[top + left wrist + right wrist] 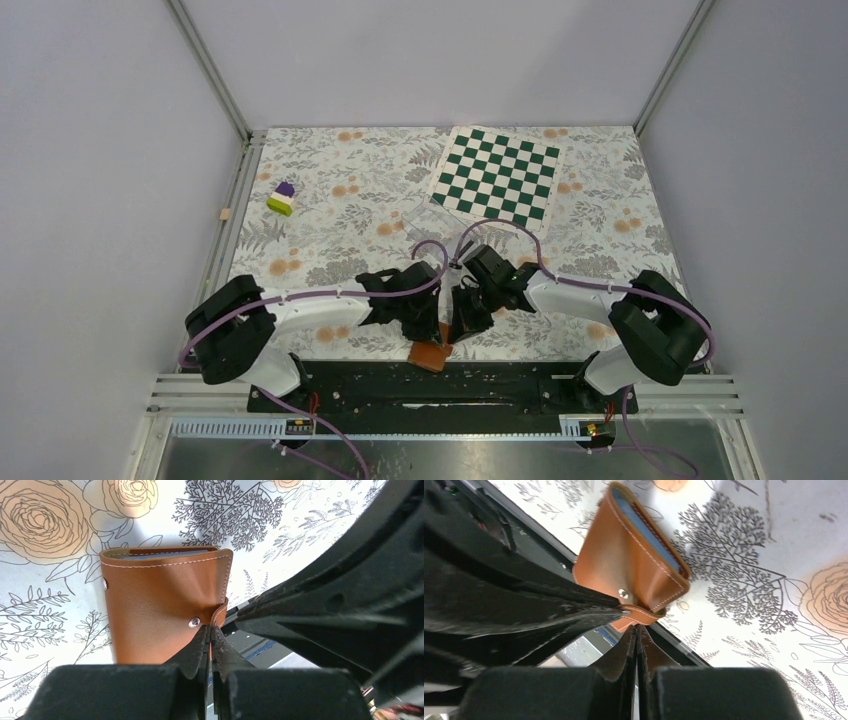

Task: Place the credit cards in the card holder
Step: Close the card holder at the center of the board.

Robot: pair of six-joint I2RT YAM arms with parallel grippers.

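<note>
The left gripper's fingers point(196, 650) are clenched flat against each other, and a thin brown strip of the snap tab point(220, 611) runs down into the seam between them, so they are pinching that tab. The tab belongs to the card holder point(160, 605), a brown leather wallet folded shut, with white stitching along its edge, a metal stud point(194, 623) close to the fingertips, and a sliver of blue-grey lining showing at its open edge. In the overhead view the wallet sits at the near edge of the floral tablecloth point(330, 230), just beside the black base rail point(520, 385) and directly between the two arms' tips; whether it rests on the cloth or hangs slightly above it cannot be told. To its right, the right gripper's fingers point(655, 655) are likewise pressed tight together, their tips touching the curled end of the same tab from the other side; whether any leather is caught between them cannot be told. The two grippers nearly meet at the tab, each filling one side of the other's wrist view. Farther back on the cloth, well apart from the wallet, a small purple, white and green toy block point(282, 198) lies at the left, and a green-and-white chessboard point(497, 177) lies tilted at the right of centre.
</note>
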